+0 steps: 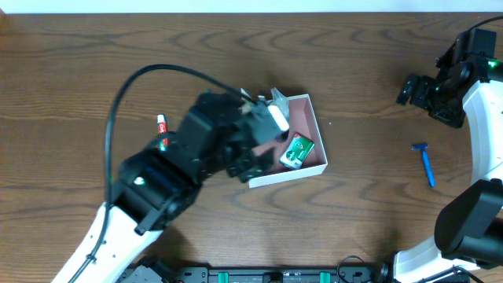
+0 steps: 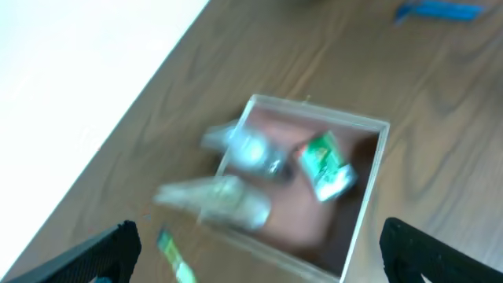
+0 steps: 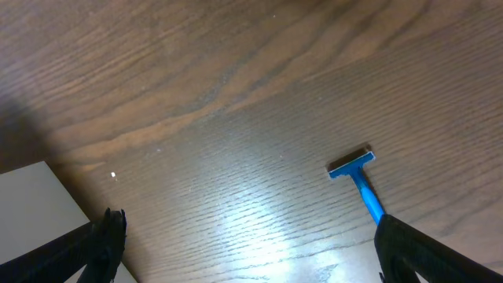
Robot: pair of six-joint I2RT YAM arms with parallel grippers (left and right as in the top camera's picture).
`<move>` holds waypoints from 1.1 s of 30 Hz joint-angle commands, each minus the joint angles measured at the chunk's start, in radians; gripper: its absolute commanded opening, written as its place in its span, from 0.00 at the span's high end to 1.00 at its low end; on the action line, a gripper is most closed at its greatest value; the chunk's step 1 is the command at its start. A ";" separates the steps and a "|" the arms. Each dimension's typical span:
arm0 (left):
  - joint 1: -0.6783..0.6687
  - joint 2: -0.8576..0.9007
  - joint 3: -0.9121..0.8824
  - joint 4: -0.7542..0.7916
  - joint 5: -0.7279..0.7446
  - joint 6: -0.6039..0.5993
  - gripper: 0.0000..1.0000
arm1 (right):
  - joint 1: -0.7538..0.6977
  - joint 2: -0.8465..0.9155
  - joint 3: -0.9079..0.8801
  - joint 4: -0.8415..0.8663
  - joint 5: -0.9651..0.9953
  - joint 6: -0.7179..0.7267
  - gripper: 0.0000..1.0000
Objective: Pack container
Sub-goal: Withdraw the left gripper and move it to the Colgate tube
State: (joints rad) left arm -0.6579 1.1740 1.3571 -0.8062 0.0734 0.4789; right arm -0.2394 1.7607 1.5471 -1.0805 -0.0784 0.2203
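White walls and a pinkish floor mark the container (image 1: 288,177), which sits near the middle of the table (image 1: 354,47), under my left arm. Inside it I see a green soap box (image 1: 297,151) and, blurred, a clear bottle (image 2: 251,149) and a pale item (image 2: 224,203) that seems to lie across the rim. My left gripper (image 2: 259,232) hangs above it, jaws wide, nothing between them. My right gripper (image 3: 251,236) is also spread and empty, near the blue razor (image 3: 357,174). I judge the packing about halfway: the razor and a small tube (image 1: 162,130) lie outside. Next, one gripper must come down over such an item and close squarely.
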 commanded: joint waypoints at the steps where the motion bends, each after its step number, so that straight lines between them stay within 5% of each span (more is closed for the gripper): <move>1: 0.083 0.014 0.009 -0.023 -0.066 -0.021 0.02 | -0.008 0.005 -0.004 0.000 -0.003 0.011 0.01; 5: 0.211 0.052 0.004 -0.003 -0.067 -0.073 0.02 | -0.008 0.005 -0.004 -0.001 -0.003 0.011 0.01; 10: 0.410 0.147 0.004 0.045 -0.067 -0.311 0.02 | -0.008 0.005 -0.004 0.000 -0.003 0.011 0.01; 15: 0.552 0.269 0.004 0.029 -0.065 -0.423 0.02 | -0.008 0.005 -0.004 0.000 -0.003 0.011 0.01; 28: 0.642 0.589 0.003 -0.035 -0.063 -0.438 0.02 | -0.008 0.005 -0.004 0.000 -0.003 0.011 0.01; 33: 0.686 0.681 0.003 -0.019 -0.063 -0.570 0.02 | -0.008 0.005 -0.004 0.000 -0.003 0.011 0.01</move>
State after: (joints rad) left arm -0.0109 1.8160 1.3567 -0.8284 0.0162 0.0074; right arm -0.2394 1.7607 1.5471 -1.0805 -0.0784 0.2203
